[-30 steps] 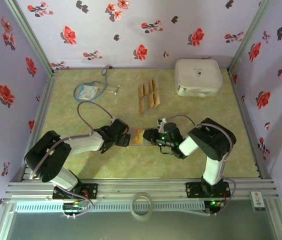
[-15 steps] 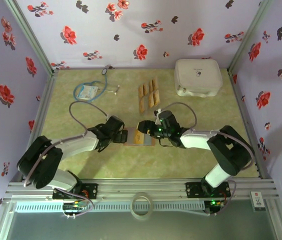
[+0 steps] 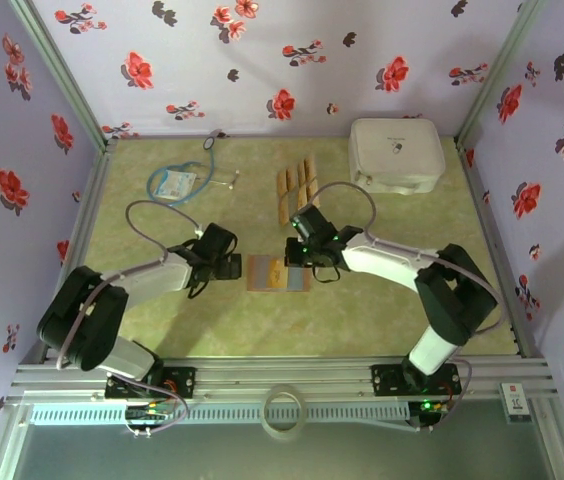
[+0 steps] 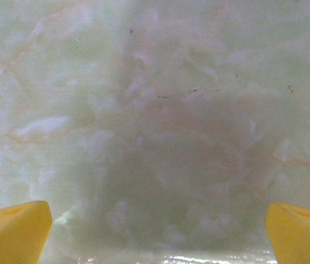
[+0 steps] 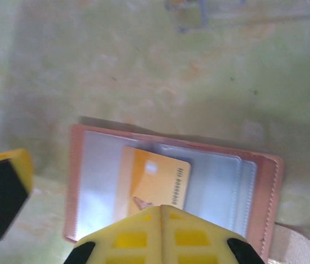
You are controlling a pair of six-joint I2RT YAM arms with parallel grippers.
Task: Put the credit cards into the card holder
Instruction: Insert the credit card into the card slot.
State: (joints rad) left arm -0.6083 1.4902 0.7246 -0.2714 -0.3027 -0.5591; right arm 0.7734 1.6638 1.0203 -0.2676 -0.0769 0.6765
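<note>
The card holder (image 3: 260,272) lies open and flat in the middle of the table, with one orange credit card (image 3: 276,274) in its clear pockets. In the right wrist view the holder (image 5: 94,181) and that card (image 5: 155,181) sit just beyond my right gripper (image 5: 161,212), whose yellow fingers are pressed together with nothing between them. From above, the right gripper (image 3: 295,250) hovers at the holder's far right corner. My left gripper (image 3: 231,266) stands open just left of the holder, its fingertips (image 4: 12,231) far apart over bare table. More credit cards (image 3: 297,190) lie in a group farther back.
A white rounded case (image 3: 395,153) sits at the back right. A blue-tubed stethoscope (image 3: 187,180) lies at the back left. Floral walls close in the table (image 3: 382,300) on three sides.
The right gripper has drawn back from the holder towards the far side and shut. The left gripper has slid left off the holder's edge. The holder now lies open with the card in it.
</note>
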